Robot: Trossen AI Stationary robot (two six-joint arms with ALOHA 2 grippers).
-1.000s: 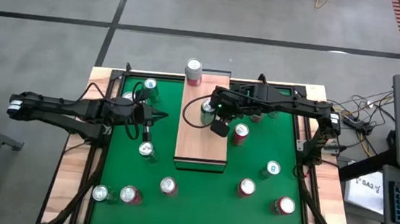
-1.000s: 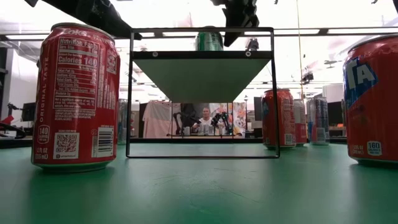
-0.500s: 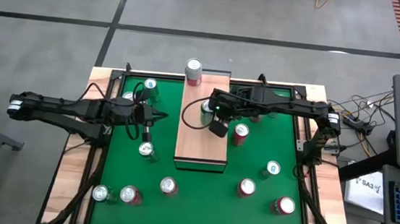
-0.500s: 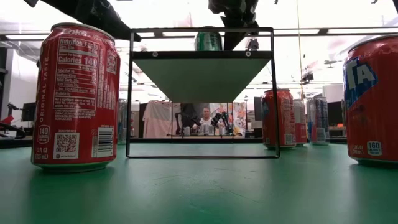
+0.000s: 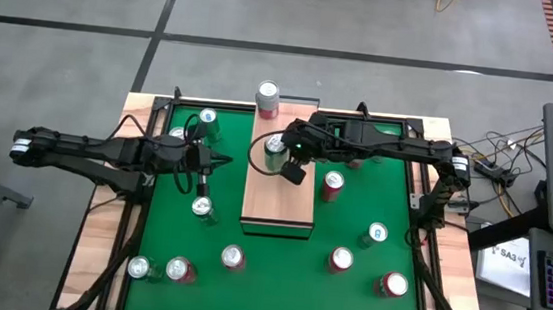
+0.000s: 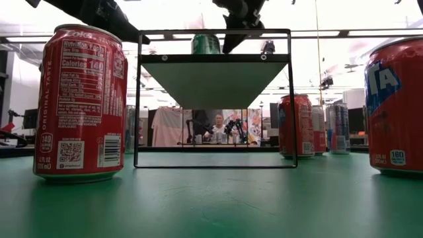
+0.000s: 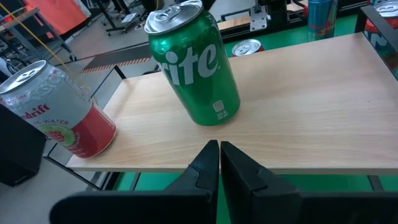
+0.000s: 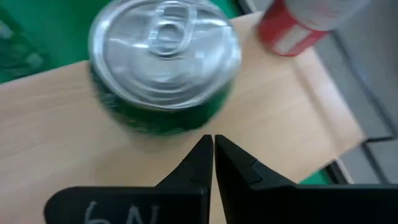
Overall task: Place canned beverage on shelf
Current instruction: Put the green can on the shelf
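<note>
Blur smears the green can [image 8: 163,62] in the right wrist view; the left wrist view shows it sharp, upright on the shelf [image 7: 298,112]. Both grippers, right [image 5: 293,163] and left [image 5: 202,161], have jaws pressed together, empty.

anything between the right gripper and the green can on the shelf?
Nothing. In the right wrist view only bare shelf board shows between the shut right gripper and the green can, which stands just ahead of the fingertips; contact can't be told.
</note>
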